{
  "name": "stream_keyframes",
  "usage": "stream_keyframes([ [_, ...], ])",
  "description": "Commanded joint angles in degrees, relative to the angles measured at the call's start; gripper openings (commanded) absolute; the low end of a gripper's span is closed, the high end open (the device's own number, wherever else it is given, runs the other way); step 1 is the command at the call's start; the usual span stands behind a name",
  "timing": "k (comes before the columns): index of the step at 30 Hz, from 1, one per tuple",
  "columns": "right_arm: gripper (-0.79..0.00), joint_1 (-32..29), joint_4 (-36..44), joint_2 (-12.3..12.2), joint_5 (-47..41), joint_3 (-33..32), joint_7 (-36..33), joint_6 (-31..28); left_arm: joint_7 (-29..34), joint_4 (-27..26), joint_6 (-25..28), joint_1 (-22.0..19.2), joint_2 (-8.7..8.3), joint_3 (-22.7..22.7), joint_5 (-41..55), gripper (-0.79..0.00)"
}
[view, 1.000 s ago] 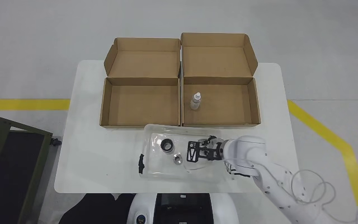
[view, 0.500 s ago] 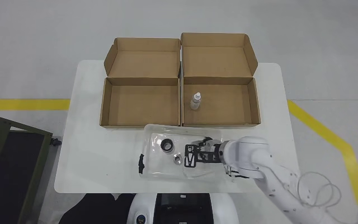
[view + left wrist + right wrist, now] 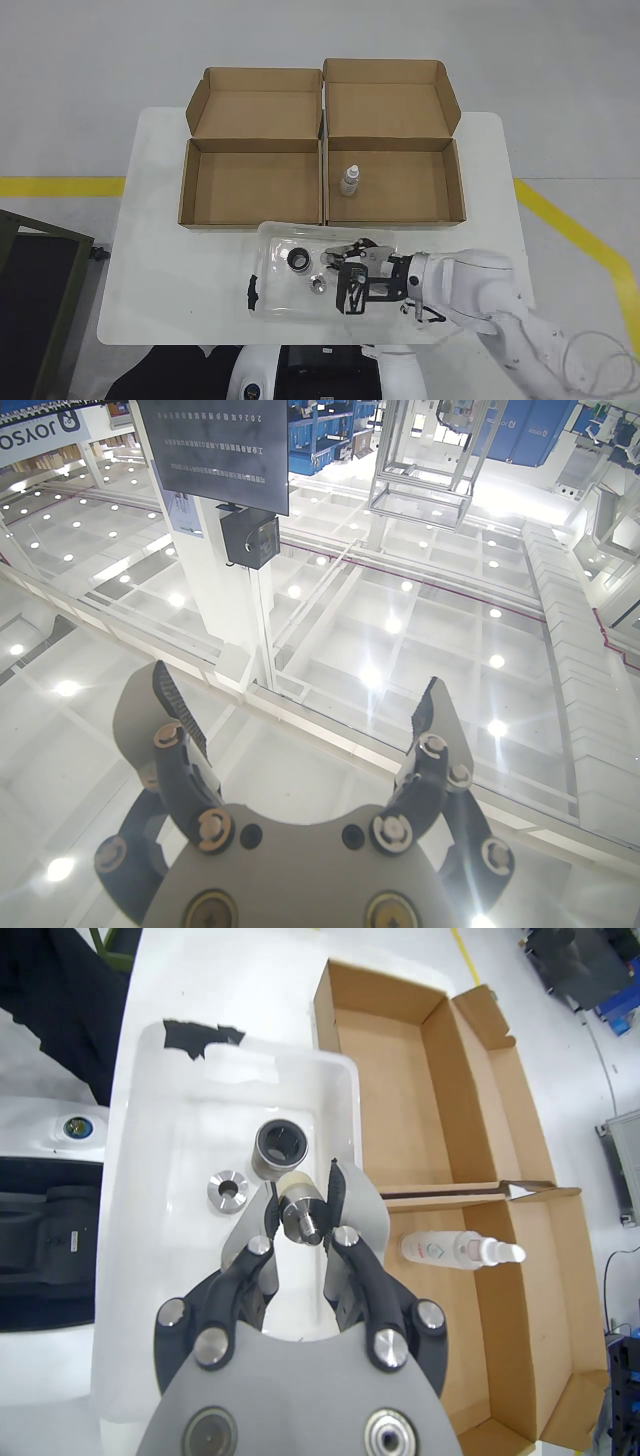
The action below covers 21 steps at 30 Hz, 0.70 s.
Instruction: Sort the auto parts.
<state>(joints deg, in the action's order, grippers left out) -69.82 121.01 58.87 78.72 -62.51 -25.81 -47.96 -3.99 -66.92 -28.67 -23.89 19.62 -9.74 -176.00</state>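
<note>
The right hand [image 3: 302,1190] is clenched on a small metal bolt [image 3: 299,1214], gripping it between its two toothed fingers [image 3: 272,1213] with the threaded end pointing back toward the wrist. The bolt sits over the inside of a clear plastic tray [image 3: 270,232] at the near edge of the white bench [image 3: 150,250]. Whether the bolt is clear of the tray floor cannot be told.

Two more parts lie loose in the tray. A dark, hollow metal sleeve [image 3: 280,1148] stands on end just past the fingertips. A flat metal ring [image 3: 228,1189] with a hole in its middle lies beside the sleeve, close to it and apart from the fingers. A torn strip of black tape [image 3: 195,1040] is stuck on the tray's end on the robot's left side.

Behind the tray, two open cardboard boxes stand side by side, touching, with their lids folded back. The box on the robot's left [image 3: 250,190] has a bare floor. The box on the right [image 3: 405,190] holds a small white spray bottle [image 3: 349,180] near its left wall; it stands upright.

The left hand [image 3: 296,680] is released, its fingers spread wide with nothing between them, and it points up at a lit ceiling.
</note>
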Motion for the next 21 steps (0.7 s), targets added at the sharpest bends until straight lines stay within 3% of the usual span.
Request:
stream_keyframes([
  [1,-0.785,-0.5,0.4,-0.1,0.5,-0.9,4.0,-0.3,0.0,0.0,0.0,0.0,0.0,0.0,0.0,0.0],
  [8,-0.785,0.4,2.1,-0.5,-0.5,-5.8,15.0,-0.3,0.0,0.0,0.0,0.0,0.0,0.0,0.0,0.0],
  [21,-0.785,4.1,0.8,-0.5,-8.5,-11.6,23.7,0.5,0.0,0.0,0.0,0.0,0.0,0.0,0.0,0.0],
])
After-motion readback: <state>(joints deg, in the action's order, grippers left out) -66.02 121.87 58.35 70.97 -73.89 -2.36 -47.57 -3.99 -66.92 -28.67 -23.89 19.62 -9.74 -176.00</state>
